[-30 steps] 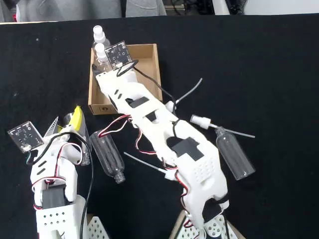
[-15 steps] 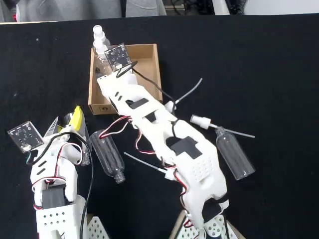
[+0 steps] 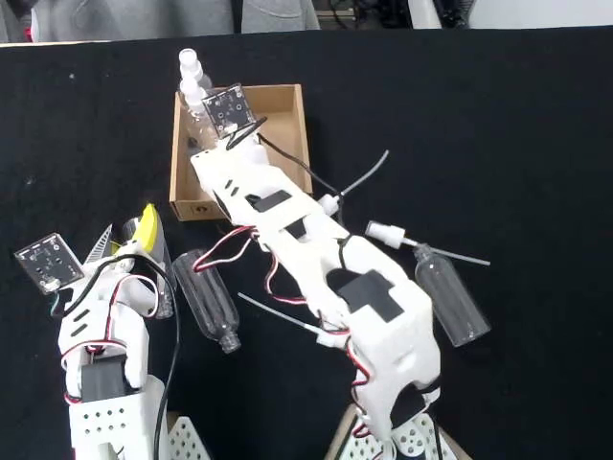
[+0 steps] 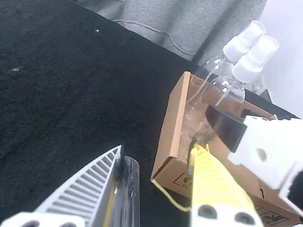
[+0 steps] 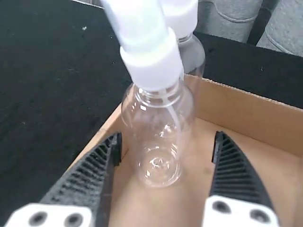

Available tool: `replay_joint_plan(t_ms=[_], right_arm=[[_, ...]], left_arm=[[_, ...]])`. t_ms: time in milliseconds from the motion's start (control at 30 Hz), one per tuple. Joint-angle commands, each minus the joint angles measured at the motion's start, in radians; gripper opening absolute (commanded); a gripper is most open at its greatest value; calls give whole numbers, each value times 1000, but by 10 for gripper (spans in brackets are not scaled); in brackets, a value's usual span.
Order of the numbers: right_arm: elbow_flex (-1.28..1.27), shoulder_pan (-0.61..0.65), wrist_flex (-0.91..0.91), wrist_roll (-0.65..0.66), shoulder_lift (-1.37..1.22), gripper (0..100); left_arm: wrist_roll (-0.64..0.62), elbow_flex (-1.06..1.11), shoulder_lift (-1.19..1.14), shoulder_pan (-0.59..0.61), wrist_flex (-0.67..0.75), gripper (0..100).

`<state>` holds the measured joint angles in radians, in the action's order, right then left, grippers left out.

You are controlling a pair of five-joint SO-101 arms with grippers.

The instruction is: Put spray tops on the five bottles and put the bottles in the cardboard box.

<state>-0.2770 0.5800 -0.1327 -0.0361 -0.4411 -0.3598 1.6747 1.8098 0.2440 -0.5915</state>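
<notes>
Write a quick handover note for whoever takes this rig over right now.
Right pincer open, straddling first capped bottle standing in the cardboard box. Second capped bottle just behind it; inside the box or not, unclear. Left pincer open, uncapped third bottle beside its grey finger. Fourth bottle and fifth bottle lie uncapped on the table, loose spray top beside the fifth. Done: two capped. To do: cap three, box them.

robotics lab bench: black-clothed table (image 3: 536, 115) with two mounted arms (image 3: 316, 259).
</notes>
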Motion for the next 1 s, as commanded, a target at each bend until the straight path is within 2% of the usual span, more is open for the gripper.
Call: replay_joint_plan(t_ms=[0,100,433,800,967], right_arm=[[-21,23,3,-2,134,255],[-65,21,18,-2,189,255],[-125,25,239,-2,348,255],[-189,35,509,-2,573,255],[-206,75,638,-2,670,255]], left_arm=[[6,27,11,5,-3,218],[6,27,11,7,-3,218],[6,27,12,76,17,217],[11,25,12,200,55,220],[178,25,12,257,52,216]])
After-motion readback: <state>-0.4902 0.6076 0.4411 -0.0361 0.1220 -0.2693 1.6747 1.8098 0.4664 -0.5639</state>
